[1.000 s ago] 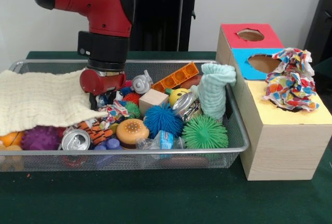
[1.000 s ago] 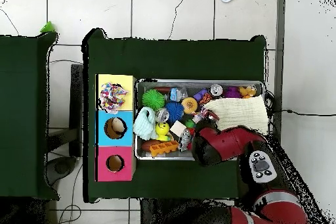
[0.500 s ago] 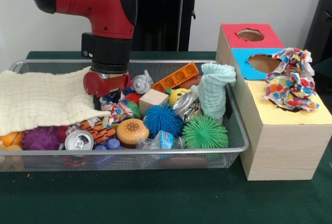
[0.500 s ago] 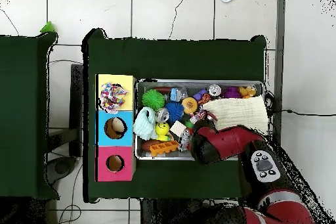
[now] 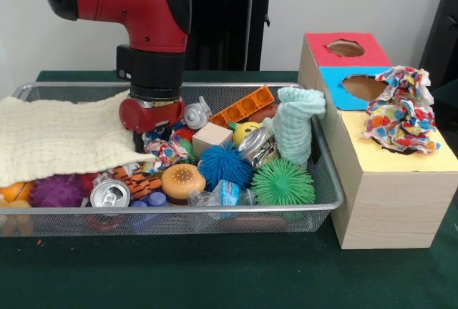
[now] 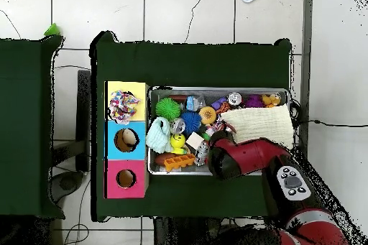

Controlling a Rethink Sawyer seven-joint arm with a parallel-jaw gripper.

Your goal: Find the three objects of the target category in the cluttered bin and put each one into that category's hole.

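Observation:
The wire mesh bin (image 5: 300, 217) holds a jumble of toys. My gripper (image 5: 152, 139) hangs under the red wrist, down in the bin's middle. It sits right over a printed cloth (image 5: 166, 154) that lies crumpled among the toys beside the cream waffle cloth (image 5: 57, 137). The wrist hides how the gripper stands. A second printed cloth (image 5: 401, 109) is bunched on the yellow-surround hole (image 5: 404, 157) of the wooden box (image 5: 386, 205) and hides the opening. It also shows in the overhead view (image 6: 123, 105). No third printed cloth shows.
A mint-green cloth (image 5: 295, 124) stands at the bin's right end. Near the gripper are a wooden cube (image 5: 210, 138), a blue spiky ball (image 5: 225, 165), a green spiky ball (image 5: 283, 182), cans (image 5: 109, 193) and an orange brick (image 5: 243, 106). The blue-surround hole (image 5: 363, 86) and red-surround hole (image 5: 346, 48) are open.
The arm has shifted a little to the right in the front view. The printed cloth under it has moved right with it. The silver can has slid slightly right.

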